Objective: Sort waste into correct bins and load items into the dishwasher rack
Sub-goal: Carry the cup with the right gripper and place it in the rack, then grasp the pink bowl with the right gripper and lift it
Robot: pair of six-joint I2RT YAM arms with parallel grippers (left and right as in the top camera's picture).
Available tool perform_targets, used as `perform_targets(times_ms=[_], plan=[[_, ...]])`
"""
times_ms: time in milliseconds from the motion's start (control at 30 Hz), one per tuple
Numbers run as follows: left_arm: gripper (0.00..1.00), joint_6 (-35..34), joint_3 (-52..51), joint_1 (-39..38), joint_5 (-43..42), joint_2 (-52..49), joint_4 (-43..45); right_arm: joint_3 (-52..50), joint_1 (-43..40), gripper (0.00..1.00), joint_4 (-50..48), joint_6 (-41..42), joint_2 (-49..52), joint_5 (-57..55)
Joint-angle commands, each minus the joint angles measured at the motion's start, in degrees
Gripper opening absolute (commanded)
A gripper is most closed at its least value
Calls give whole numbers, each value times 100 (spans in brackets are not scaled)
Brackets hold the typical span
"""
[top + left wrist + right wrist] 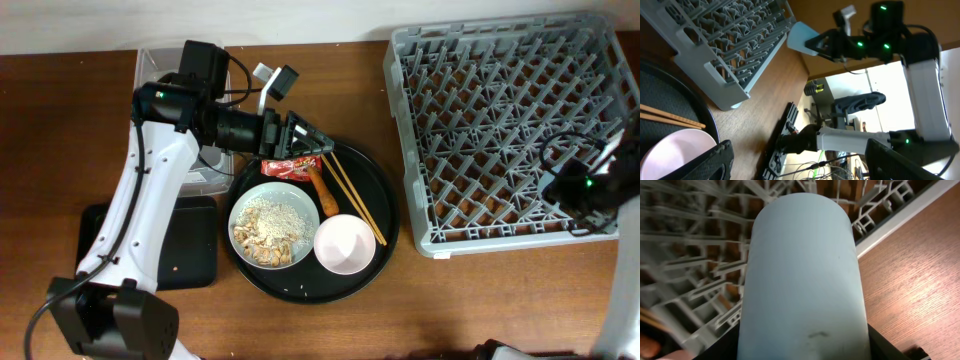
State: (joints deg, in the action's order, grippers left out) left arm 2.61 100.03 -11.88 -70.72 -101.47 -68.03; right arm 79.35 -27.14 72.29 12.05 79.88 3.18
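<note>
Hanging over near-right part of dishwasher rack (500, 120), right gripper (821, 42) clamps pale blue cup (800, 275). Cup is plain smooth cylinder, long axis in line with fingers, far end aimed at grey peg lattice just beyond. Contact with pegs: cannot tell. Likely next move: lower straight along that axis, release among pegs. Left gripper (303, 138) spread wide, empty, at far edge of round black tray (378, 190). Red snack wrapper (288, 167) just on its near side.

Round black tray (370, 180) on brown wooden table (340, 90)
</note>
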Motion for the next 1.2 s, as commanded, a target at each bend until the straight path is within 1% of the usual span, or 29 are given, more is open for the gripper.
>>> perform_targets(times_ms=[0,133,167,200,233,267,300,333,367,433,467,500,533,567,633,667,733,767,800,867,933,967,1000,1033,1100,1167], plan=[[83,70,52,-13,2,94,-20,48,-35,53,-39,201,616,-188],[84,70,52,-13,4,94,-17,48,-26,54,22,197,1126,131],[83,70,52,-13,4,94,-17,48,-26,56,57,197,1187,173],[83,70,52,-13,4,94,-17,48,-26,71,50,199,1248,195],[83,70,52,-13,4,94,-17,48,-31,77,17,197,1255,269],[84,70,52,-13,4,94,-17,72,-31,79,39,195,1252,332],[84,70,52,-13,4,94,-17,179,-31,80,133,195,1252,431],[84,70,52,-13,4,94,-17,354,-31,80,234,186,1252,457],[87,70,52,-11,20,94,-11,730,-28,81,439,175,1250,468],[87,72,52,-13,28,94,-17,1565,-24,81,909,31,1239,688],[83,72,52,-13,151,94,-20,1974,-20,81,1141,-188,1213,957],[76,72,52,-44,525,101,-33,2387,-9,81,1353,-437,1145,1285],[73,70,52,-212,1554,142,-151,2778,76,81,1493,-649,981,1539],[72,68,52,-435,2435,173,-297,2959,205,81,1512,-761,791,1690],[70,-33,52,-811,3600,181,-476,3005,542,81,1491,-767,424,1731],[67,-249,52,-962,4072,181,-494,3005,837,81,1517,-782,262,1749],[57,-671,55,-1049,4863,264,-463,2999,1779,79,1589,-909,114,1779],[56,-741,55,-1040,5283,337,-468,2992,2277,79,1633,-909,118,1759],[56,-807,55,-1043,5630,424,-470,2973,2608,79,1641,-909,144,1740],[56,-999,55,-1040,6474,745,-481,2802,3790,78,1615,-901,297,1502],[56,-1480,55,-1023,7265,1104,-520,2391,4693,75,1563,-555,570,988],[57,-1639,55,-973,7486,1283,-516,2129,5003,72,1486,-424,704,804],[62,-1707,55,-914,7582,1403,-511,1932,5189,69,1416,-299,807,680],[65,-1762,55,-752,7681,1611,-511,1510,5477,67,1152,-173,1010,601],[69,-1777,55,-433,7678,1912,-560,933,5696,66,654,55,1259,601],[74,-1908,55,-105,7678,2127,-627,306,5751,67,85,133,1469,601]])
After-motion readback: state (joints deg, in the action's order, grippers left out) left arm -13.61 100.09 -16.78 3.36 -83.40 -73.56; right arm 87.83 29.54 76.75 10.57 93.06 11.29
